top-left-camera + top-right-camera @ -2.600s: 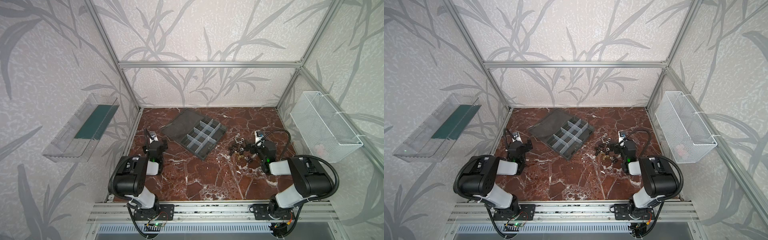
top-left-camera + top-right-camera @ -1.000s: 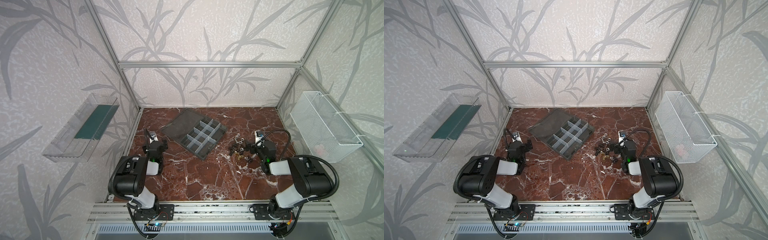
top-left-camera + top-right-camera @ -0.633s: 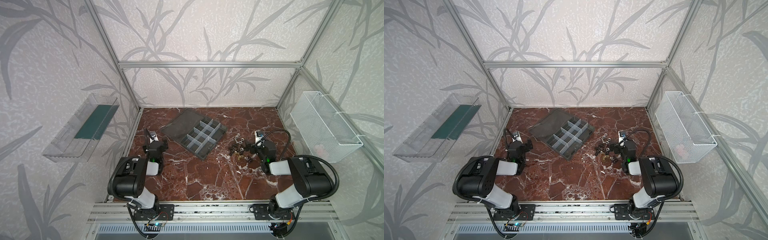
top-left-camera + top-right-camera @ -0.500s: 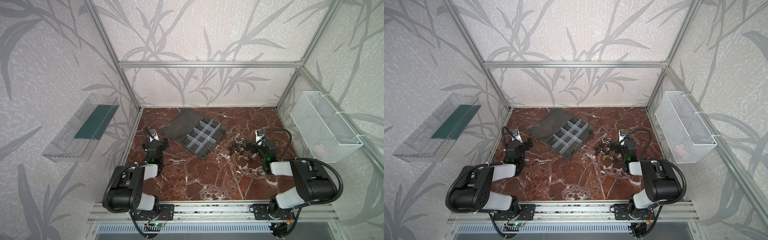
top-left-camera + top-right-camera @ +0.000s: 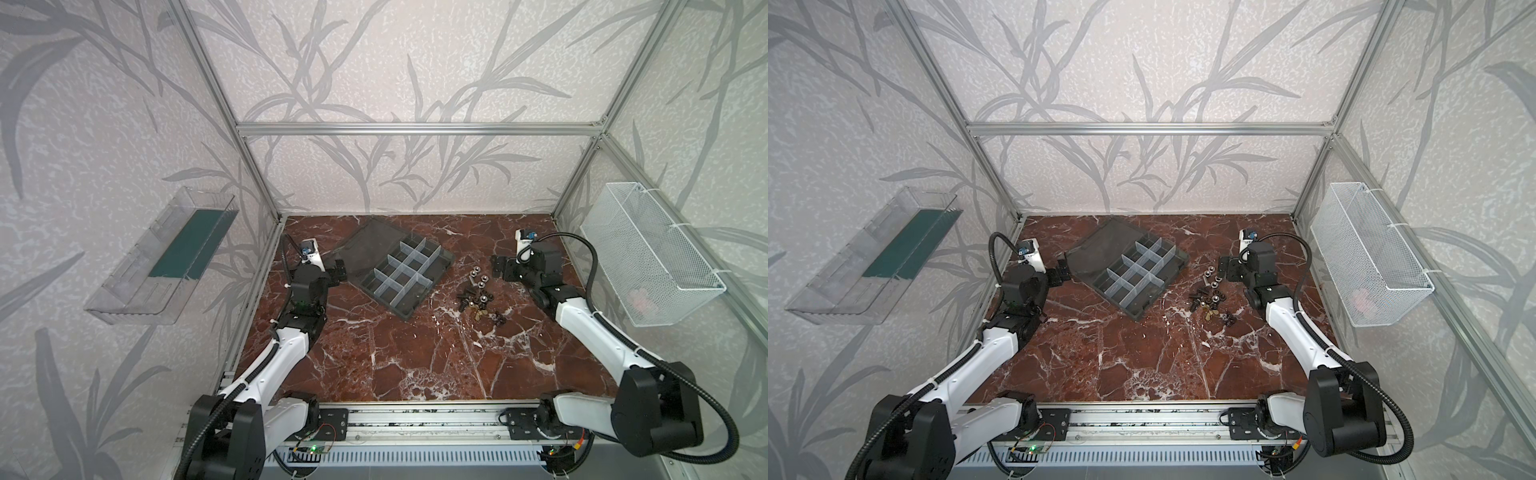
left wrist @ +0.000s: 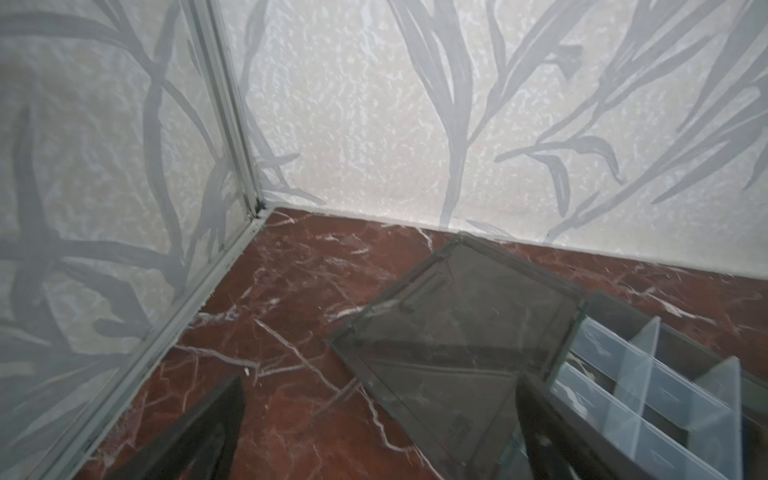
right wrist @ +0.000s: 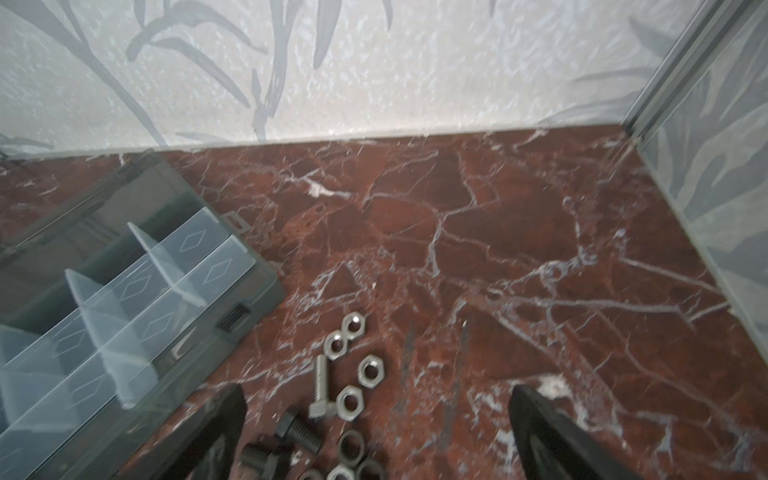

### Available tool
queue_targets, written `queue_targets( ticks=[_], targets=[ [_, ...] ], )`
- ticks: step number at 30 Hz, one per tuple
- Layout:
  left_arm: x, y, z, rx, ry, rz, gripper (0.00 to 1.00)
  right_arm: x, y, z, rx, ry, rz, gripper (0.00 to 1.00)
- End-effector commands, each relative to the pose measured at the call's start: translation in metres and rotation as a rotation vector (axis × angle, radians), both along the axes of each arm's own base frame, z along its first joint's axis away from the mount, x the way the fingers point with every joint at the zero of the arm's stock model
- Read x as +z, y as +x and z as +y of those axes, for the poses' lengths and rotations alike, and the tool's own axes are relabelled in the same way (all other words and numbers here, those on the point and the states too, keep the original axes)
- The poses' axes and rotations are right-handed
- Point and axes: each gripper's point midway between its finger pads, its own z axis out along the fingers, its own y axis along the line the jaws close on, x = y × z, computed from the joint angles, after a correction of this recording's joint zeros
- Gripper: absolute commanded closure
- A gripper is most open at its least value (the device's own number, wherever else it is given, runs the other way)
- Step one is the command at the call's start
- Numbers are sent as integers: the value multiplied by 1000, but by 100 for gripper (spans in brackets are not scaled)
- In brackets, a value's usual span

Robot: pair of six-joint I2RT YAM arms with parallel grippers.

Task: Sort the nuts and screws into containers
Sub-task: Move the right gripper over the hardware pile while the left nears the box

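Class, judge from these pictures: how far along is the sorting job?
Done: the lid lies open, but the containers look empty. In hand: nothing; the left gripper and the right gripper are both open. Left: all visible screws and nuts, loose on the table.

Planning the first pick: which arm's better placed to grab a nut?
Right. The right gripper, open, hangs just beside the nuts; the left gripper is by the lid, with the organizer between it and them.

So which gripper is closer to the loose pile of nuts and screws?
Right. The right gripper is just beside the pile; the left gripper is across the organizer box, by its lid.
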Motion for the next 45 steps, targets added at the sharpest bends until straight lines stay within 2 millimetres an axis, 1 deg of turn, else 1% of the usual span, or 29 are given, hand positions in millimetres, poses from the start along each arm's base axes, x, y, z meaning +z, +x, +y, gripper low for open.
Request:
queue_targets(
  ticks=[1,4,6,8,10,16,18,20,22,24,29,37,40,45],
  targets=[
    [-9,-8,-5,29,-99,74,0,-47,-60,2,-90,-7,352,1],
    [-9,-6,-7,43,-160,112,1,-62,-83,14,-139,102,498,0],
    [-7,-4,-15,16,-189,137,1,-71,-96,24,-143,144,588,0],
    [-8,-1,-22,-14,-212,158,0,-75,-104,27,-177,152,641,0],
    [-10,1,-30,-47,-230,178,1,-76,-108,33,-178,156,675,0],
    [-15,3,-43,-103,-273,213,0,-80,-103,54,-195,157,710,1],
    [-15,2,-46,-119,-282,212,0,-84,-100,59,-198,168,721,8],
    [-16,1,-45,-113,-284,202,1,-92,-98,65,-192,181,742,17],
    [-16,0,-44,-111,-277,201,1,-100,-97,67,-194,182,761,22],
    [-17,-2,-43,-113,-261,204,0,-109,-97,67,-204,173,784,25],
    [-18,-2,-43,-120,-242,214,1,-121,-94,69,-209,164,807,35],
    [-26,4,-54,-174,-242,246,1,-137,-91,65,-235,116,838,37],
    [-30,6,-58,-193,-249,260,0,-141,-89,62,-239,88,846,40],
    [-32,8,-61,-207,-254,268,1,-142,-87,60,-241,63,848,44]
  ],
)
